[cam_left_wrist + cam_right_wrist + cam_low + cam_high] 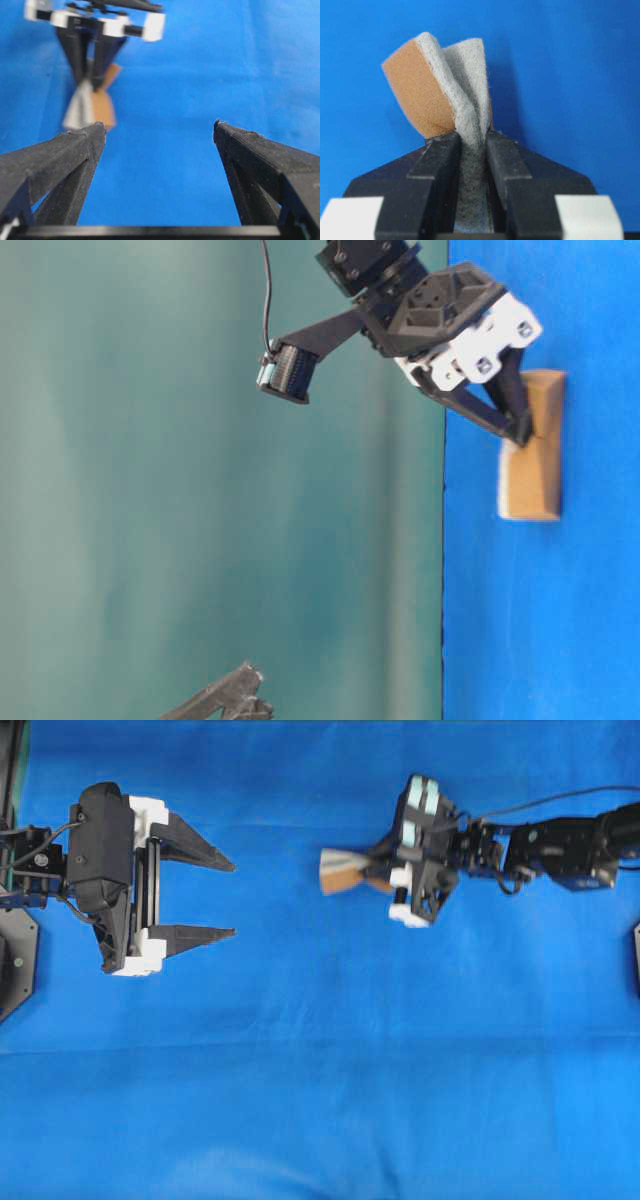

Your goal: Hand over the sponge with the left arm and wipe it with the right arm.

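Right gripper is clamping the sponge, squeezing it hard around its middle; one end is sticking out left past the fingertips, long axis running left-right toward the left arm. In the table-level view the sponge's broad face is upright, not against the blue cloth, so wiping doesn't look ready yet. Left gripper is hanging well apart on the left, jaws spread wide and empty. Nothing is lying between them or in the wipe path.
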Available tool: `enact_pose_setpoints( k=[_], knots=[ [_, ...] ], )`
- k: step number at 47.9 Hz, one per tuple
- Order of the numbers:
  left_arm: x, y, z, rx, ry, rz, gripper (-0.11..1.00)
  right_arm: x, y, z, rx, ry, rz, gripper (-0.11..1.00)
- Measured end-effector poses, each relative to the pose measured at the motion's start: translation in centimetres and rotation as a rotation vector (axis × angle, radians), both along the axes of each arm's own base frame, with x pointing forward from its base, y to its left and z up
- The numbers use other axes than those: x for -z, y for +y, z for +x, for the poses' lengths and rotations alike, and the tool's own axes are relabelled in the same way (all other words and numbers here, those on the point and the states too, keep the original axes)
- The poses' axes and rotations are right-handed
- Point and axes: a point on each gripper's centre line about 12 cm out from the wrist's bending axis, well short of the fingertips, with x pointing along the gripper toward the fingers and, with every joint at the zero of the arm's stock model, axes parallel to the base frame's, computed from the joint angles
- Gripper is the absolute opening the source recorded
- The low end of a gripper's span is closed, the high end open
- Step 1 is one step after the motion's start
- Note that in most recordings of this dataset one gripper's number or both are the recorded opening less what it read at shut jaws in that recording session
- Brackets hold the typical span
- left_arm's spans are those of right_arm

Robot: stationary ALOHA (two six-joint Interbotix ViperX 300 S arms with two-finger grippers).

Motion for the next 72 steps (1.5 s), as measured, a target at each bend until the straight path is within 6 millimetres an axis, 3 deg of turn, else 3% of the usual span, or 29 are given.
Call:
enact_pose_setpoints(
  k=[8, 16, 40, 52, 61, 65, 72],
  knots=[
    [0.0, 0.0, 0.0, 0.002, -0.001, 0.002, 0.90, -0.3, -1.7, -0.3, 0.033, -0.004, -0.016, 0.23],
    [0.0, 0.0, 0.0, 0.001, 0.002, 0.001, 0.90, -0.2, -0.8, 0.0, 0.020, -0.006, -0.001, 0.23],
    [0.0, 0.0, 0.0, 0.003, 0.000, 0.004, 0.90, 0.5, 11.1, 1.6, -0.207, 0.011, 0.094, 0.23],
    [0.0, 0.0, 0.0, 0.003, 0.000, 0.004, 0.90, 0.2, 15.4, 1.6, -0.304, 0.028, 0.114, 0.23],
    [0.0, 0.0, 0.0, 0.003, 0.000, 0.003, 0.90, 0.2, 15.3, 1.6, -0.302, 0.038, 0.114, 0.23],
    [0.0, 0.0, 0.0, 0.003, 0.000, 0.003, 0.90, 0.2, 14.4, 1.6, -0.287, 0.041, 0.105, 0.23],
    [-0.1, 0.0, 0.0, 0.000, -0.002, -0.003, 0.90, 0.0, 11.0, 1.6, -0.229, 0.042, 0.078, 0.22]
  ],
)
